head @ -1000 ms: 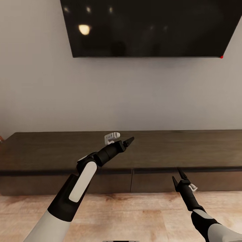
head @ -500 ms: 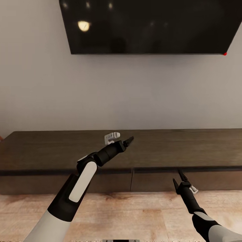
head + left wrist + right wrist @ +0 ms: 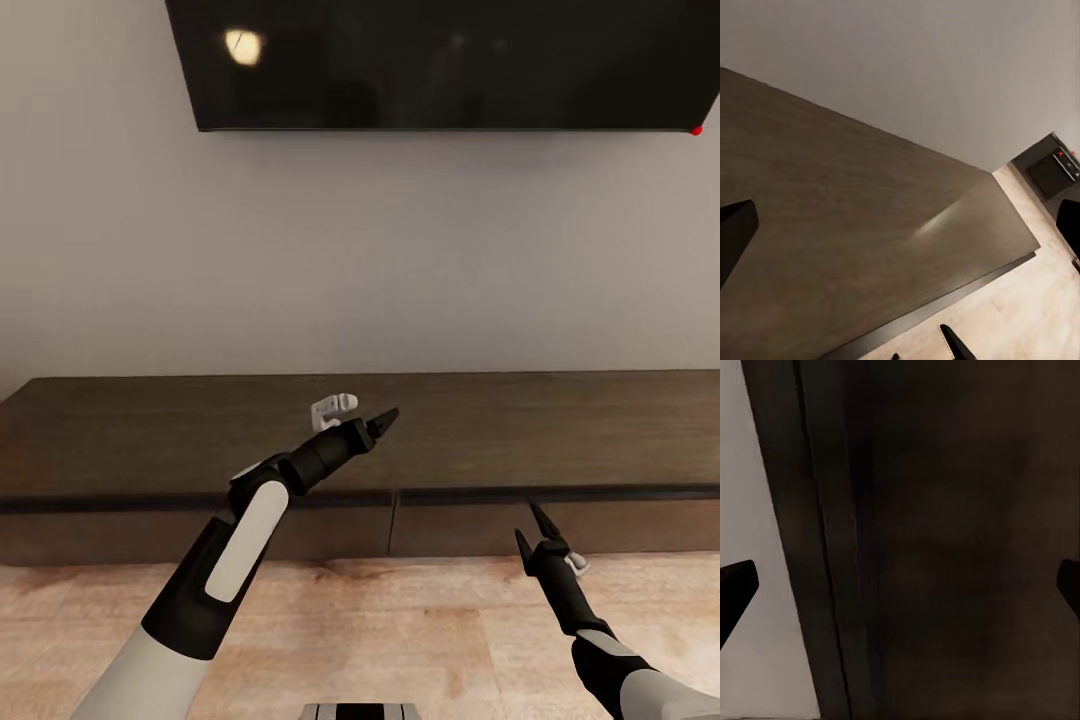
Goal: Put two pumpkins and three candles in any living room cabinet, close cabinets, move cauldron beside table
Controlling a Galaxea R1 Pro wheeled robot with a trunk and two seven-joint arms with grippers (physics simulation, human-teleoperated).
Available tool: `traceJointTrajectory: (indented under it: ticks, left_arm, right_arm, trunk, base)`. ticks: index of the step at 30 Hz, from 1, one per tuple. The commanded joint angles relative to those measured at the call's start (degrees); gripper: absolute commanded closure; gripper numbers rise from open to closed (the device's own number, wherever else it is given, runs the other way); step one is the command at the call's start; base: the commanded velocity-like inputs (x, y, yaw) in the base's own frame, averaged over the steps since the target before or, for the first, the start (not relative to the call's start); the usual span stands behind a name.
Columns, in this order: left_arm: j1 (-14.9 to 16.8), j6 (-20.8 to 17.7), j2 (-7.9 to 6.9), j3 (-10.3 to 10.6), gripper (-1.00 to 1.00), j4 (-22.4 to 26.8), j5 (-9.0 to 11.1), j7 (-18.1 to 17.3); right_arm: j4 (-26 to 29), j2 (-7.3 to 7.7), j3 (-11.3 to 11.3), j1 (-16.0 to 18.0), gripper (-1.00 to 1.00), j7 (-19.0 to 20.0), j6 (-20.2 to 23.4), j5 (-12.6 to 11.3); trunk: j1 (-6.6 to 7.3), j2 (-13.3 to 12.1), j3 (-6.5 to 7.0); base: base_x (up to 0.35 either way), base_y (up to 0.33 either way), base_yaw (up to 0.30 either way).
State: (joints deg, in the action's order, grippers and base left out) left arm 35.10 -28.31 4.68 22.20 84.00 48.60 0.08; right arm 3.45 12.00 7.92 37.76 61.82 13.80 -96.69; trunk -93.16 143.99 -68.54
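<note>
The long dark-brown cabinet (image 3: 560,430) stretches across the head view below the wall, its drawer fronts (image 3: 200,535) shut. My left gripper (image 3: 385,417) hovers over the cabinet top (image 3: 855,225), open and holding nothing. My right gripper (image 3: 530,530) is lower, in front of the drawer fronts (image 3: 945,547), also open and holding nothing. The pumpkins, candles, cauldron and coffee table are out of view.
A large black TV (image 3: 440,60) hangs on the grey wall above the cabinet. Pale wooden floor (image 3: 400,620) lies between me and the cabinet. In the left wrist view a small dark box (image 3: 1054,169) sits on the floor past the cabinet's end.
The whole picture has shifted: TV and cabinet sit higher in the frame, so the camera has moved. Both arms hold the same pose, and both grippers stay open.
</note>
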Motion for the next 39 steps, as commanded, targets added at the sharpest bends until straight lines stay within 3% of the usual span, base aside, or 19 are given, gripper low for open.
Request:
traceJointTrajectory:
  ticks: [1,7,17,29,39]
  left_arm:
    - [0.0,-0.3,0.02,0.0,-1.00,0.0,0.3,0.0]
    - [0.0,-0.3,0.01,0.0,-1.00,0.0,0.3,0.0]
    - [0.0,-0.3,-0.01,0.0,-1.00,0.1,0.3,0.0]
    - [0.0,-0.3,-0.01,0.0,-1.00,0.1,0.3,-0.2]
    - [0.0,-0.3,-0.02,0.0,-1.00,0.1,0.3,-0.2]
  right_arm:
    - [-0.1,0.03,0.4,0.0,-1.00,1.3,0.5,-0.6]
    - [-0.1,0.04,0.4,0.0,-1.00,4.5,0.6,-0.6]
    - [-0.1,0.04,0.5,0.0,-1.00,4.5,0.6,-0.6]
    - [-0.1,-0.02,0.5,0.0,-1.00,4.3,0.6,-0.6]
    - [-0.1,-0.03,0.5,0.0,-1.00,5.8,0.6,-0.5]
  trunk:
    - [0.01,0.0,-0.05]
    - [0.01,0.0,-0.05]
    - [0.01,0.0,-0.05]
    - [-0.30,0.2,-2.70]
    - [-0.30,0.2,-2.70]
  base:
    - [0.000,0.000,0.000]
    - [0.000,0.000,0.000]
    - [0.000,0.000,0.000]
    - [0.000,0.000,0.000]
    - [0.000,0.000,0.000]
